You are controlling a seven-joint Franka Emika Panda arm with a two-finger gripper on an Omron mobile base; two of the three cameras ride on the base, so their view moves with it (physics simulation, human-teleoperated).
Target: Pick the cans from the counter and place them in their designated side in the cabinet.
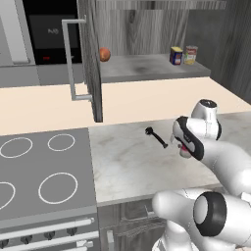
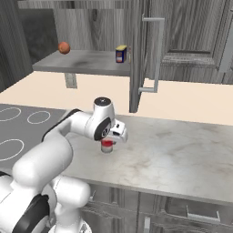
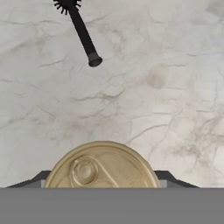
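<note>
A glossy gold metal lid (image 3: 101, 166) tops the red can, over veined matt marble counter (image 3: 166, 87); wood-grain cabinet (image 1: 142, 24).

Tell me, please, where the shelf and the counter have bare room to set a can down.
The shelf is bare between the orange ball and the blue can; its right end, with that can and a second can, is crowded. The counter is bare between stovetop and black utensil, and right of the red can.

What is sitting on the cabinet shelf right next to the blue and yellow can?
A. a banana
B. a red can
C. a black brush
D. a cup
B: in the left base view a red can stands right beside the blue can on the shelf.
</note>
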